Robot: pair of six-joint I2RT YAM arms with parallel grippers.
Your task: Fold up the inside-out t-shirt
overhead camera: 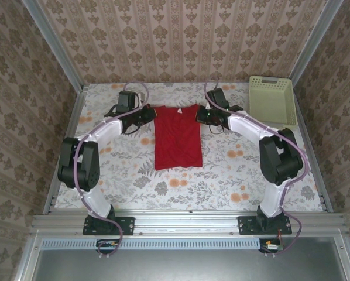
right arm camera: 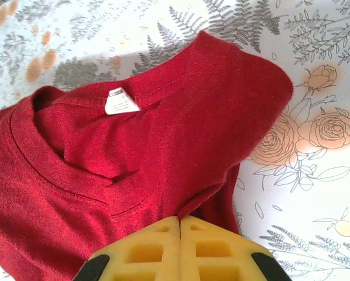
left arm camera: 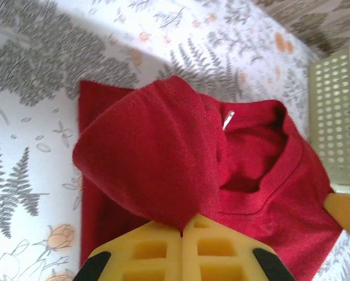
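The red inside-out t-shirt [overhead camera: 177, 137] lies in the middle of the table, its sides folded in so it forms a narrow upright rectangle, collar at the far end. My left gripper [overhead camera: 150, 113] is at its far left corner, shut on the red cloth, whose shoulder [left arm camera: 146, 158] bulges up from the yellow fingers [left arm camera: 146, 252]. My right gripper [overhead camera: 203, 116] is at the far right corner, also shut on the cloth [right arm camera: 222, 117]. A white label [right arm camera: 120, 101] shows inside the collar.
A pale green basket [overhead camera: 271, 98] stands at the far right corner of the table; its perforated wall [left arm camera: 336, 117] shows in the left wrist view. The floral tablecloth [overhead camera: 181, 187] covers the table. Patterned walls close in three sides.
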